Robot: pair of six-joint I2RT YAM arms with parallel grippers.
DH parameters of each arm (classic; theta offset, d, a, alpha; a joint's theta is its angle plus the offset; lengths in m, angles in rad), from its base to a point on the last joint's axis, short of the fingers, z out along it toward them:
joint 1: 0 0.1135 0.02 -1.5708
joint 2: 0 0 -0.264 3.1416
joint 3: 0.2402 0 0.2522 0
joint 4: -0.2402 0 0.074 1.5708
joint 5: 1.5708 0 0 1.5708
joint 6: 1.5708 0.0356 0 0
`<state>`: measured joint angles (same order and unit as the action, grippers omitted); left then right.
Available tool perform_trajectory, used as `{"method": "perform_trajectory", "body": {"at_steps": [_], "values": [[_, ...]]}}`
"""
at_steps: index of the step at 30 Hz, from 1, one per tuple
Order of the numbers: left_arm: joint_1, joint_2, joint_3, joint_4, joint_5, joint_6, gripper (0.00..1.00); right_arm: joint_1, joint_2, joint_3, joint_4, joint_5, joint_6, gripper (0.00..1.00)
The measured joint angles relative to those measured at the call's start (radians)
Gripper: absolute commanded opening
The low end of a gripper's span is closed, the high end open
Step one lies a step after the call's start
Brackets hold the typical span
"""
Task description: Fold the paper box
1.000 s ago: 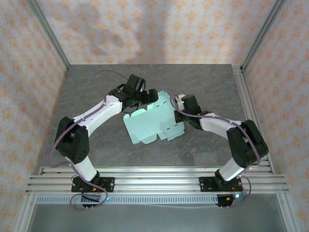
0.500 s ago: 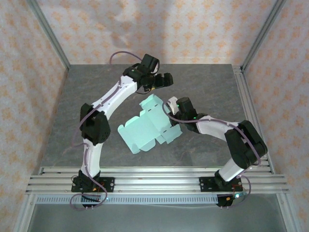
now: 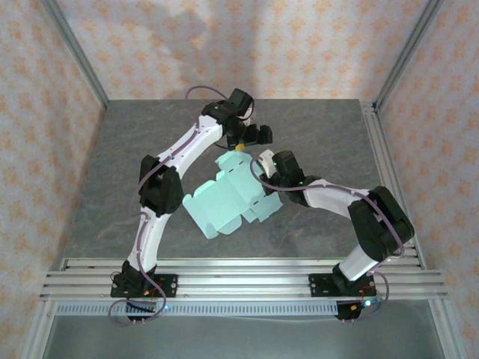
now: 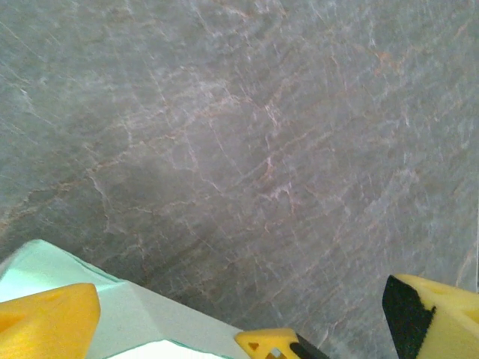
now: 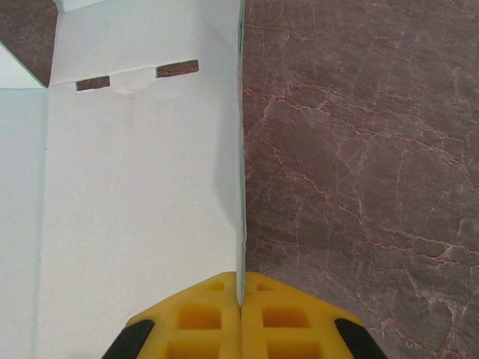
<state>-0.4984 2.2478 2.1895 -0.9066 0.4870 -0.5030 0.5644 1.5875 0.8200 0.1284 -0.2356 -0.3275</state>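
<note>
The paper box (image 3: 224, 198) is a flat pale mint die-cut sheet lying mid-table, its right part lifted. In the right wrist view the sheet (image 5: 142, 187) shows white with two slots, one panel standing edge-on. My right gripper (image 5: 241, 299) is shut on that edge, yellow pads pressed together around the card; from above it (image 3: 263, 166) sits partway along the sheet's right edge. My left gripper (image 3: 254, 136) hovers just beyond the sheet's far corner, open. Its yellow fingertips (image 4: 45, 318) stand wide apart with table, a mint corner (image 4: 127, 314) and the right gripper's yellow tip between them.
The grey marbled tabletop (image 3: 150, 142) is bounded by patterned walls and metal posts. An aluminium rail (image 3: 385, 164) runs along the right side and a rail frame (image 3: 239, 277) along the near edge, where both arm bases are bolted.
The left arm left the sheet's far left edge, swung out beyond the sheet and has now dropped slightly toward its far corner. The sheet turned and shifted a little left in the right gripper's hold.
</note>
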Motion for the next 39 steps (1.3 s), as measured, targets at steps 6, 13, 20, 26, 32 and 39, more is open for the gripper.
{"method": "perform_trajectory", "body": {"at_steps": [6,13,20,26,32,39], "values": [[-0.011,-0.011,-0.108,0.038,0.023,-0.004,0.98,0.005,0.032,0.006,-0.037,0.011,-0.008,0.0],[-0.011,-0.07,-0.225,0.114,0.019,-0.046,0.92,0.017,0.042,0.016,-0.061,0.019,-0.038,0.0],[0.001,-0.103,-0.291,0.182,0.028,-0.13,0.87,0.035,0.076,0.06,-0.079,0.119,-0.078,0.0],[0.0,-0.103,-0.293,0.178,0.019,-0.124,0.87,0.041,0.076,0.06,-0.084,0.15,-0.096,0.0],[-0.003,-0.115,-0.293,0.169,-0.012,-0.076,0.91,0.042,0.076,0.06,-0.084,0.141,-0.109,0.0],[-0.019,-0.124,-0.202,0.073,-0.118,0.018,0.92,0.042,0.076,0.06,-0.051,0.109,-0.118,0.0]]}}
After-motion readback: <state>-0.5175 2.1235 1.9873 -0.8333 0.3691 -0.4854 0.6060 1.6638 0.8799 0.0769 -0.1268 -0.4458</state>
